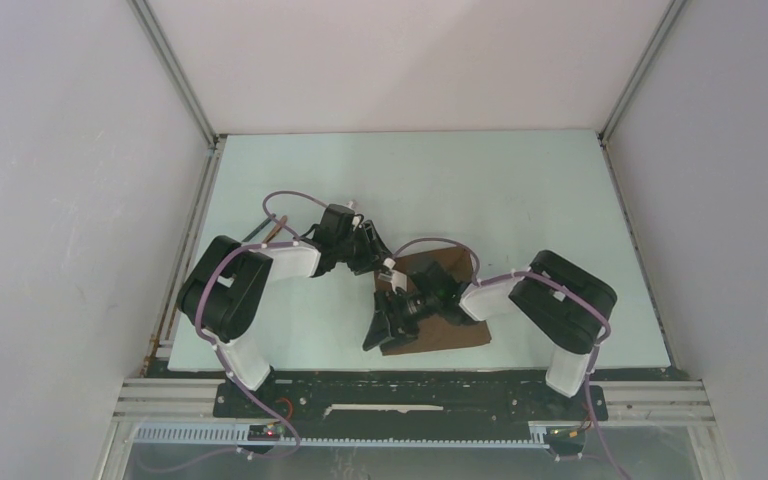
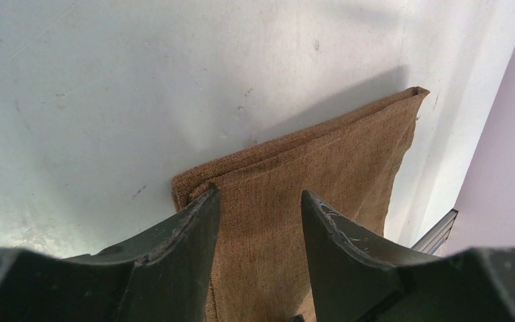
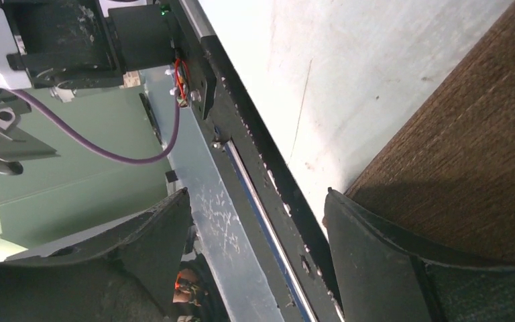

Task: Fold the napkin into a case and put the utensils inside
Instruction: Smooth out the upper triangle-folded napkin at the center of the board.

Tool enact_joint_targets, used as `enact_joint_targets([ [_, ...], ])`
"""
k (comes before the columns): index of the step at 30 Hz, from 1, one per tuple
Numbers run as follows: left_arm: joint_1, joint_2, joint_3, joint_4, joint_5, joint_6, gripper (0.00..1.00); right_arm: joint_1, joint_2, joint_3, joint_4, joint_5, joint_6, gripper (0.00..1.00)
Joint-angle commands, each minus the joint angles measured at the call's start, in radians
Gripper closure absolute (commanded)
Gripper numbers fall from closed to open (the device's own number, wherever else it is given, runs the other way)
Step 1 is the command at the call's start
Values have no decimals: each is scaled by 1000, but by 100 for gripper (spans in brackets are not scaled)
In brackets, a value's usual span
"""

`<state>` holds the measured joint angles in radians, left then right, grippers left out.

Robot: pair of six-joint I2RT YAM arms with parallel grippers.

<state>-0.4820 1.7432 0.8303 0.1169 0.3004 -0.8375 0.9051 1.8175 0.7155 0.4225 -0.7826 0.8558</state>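
— Top external view first: how far along are we?

— Early, I'd say. The napkin [image 1: 452, 335] lies flat on the bench [image 1: 520, 200], close to the front edge between my 2 arms, as a brown rectangle. In the left wrist view the napkin [image 2: 322, 154] shows 2 layers stacked along its far edge, so at least 1 fold looks done. I see no narrow case yet, and what look like thin utensils still lie on the bench beyond my left arm. By my judgement the remaining folds and all of the loading are left.

— And the tools?

— My left tool [image 1: 380, 258] is released, its jaws partly apart at the napkin's far left corner. From its own camera the left tool [image 2: 260, 221] has cloth showing in the gap, but I can't tell whether the tips touch it; it grasps nothing. My right tool [image 1: 385, 335] is at the near left corner. Its wrist view shows the right tool [image 3: 255, 228] spread wide and empty, with 1 finger over the napkin [image 3: 469, 134] edge and the other out past the black rail [image 3: 241, 134] at the front of the bench.
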Motion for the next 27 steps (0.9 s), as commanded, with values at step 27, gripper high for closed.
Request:
enact_joint_targets([
  [27, -133, -641, -337, -191, 60, -90, 49, -514, -428, -148, -180, -73, -37, 15],
])
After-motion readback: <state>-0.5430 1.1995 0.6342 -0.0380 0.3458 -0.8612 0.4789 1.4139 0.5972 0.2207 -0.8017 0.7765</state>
